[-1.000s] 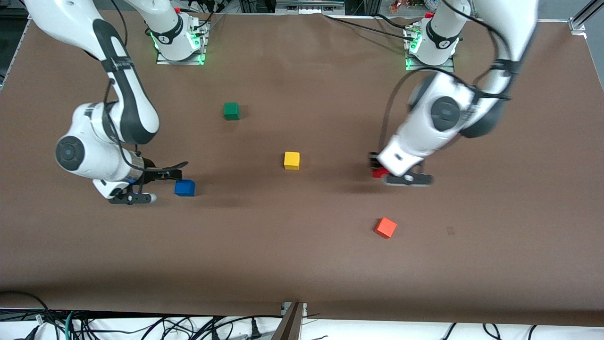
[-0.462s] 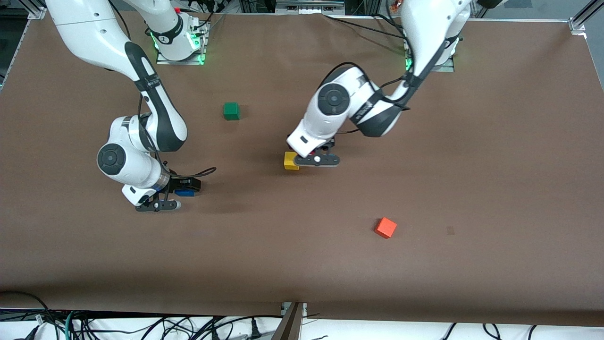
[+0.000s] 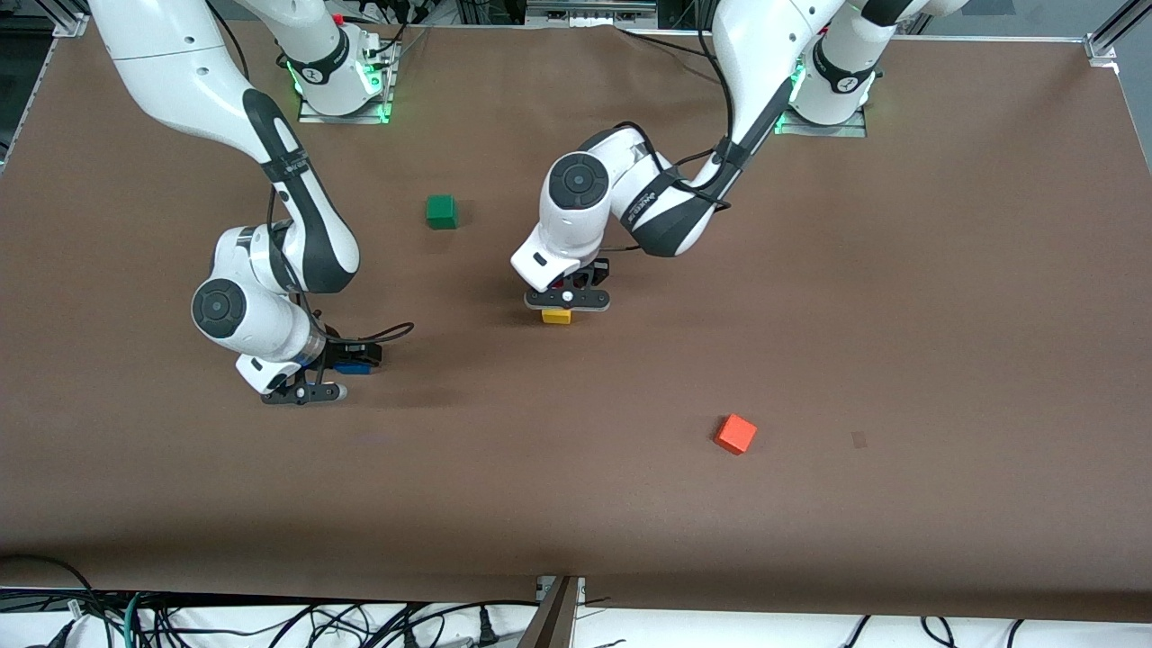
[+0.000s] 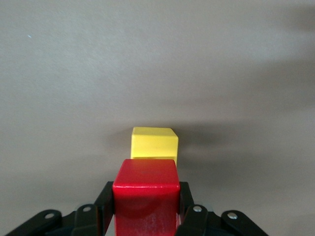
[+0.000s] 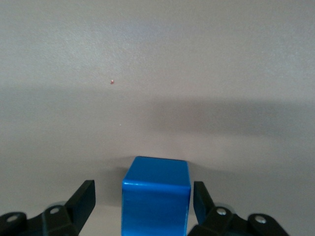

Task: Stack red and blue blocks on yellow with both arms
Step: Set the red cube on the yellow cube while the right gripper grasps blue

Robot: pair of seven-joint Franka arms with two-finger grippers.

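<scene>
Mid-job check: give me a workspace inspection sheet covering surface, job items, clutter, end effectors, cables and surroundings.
Surface: brown table, matte; small pale mark near the left arm's end.
Job's things: red block held over the yellow block, not yet set down; blue block on the table toward the right arm's end.
Clutter: green cube near the bases; orange cube nearer the front camera.
End effectors: left end effector shut on the red block above the yellow block; right end effector low, fingers open either side of the blue block, gaps showing.
Cables: tangle below the table's near edge; more by the bases.
Surroundings: metal framing at the corners.
</scene>
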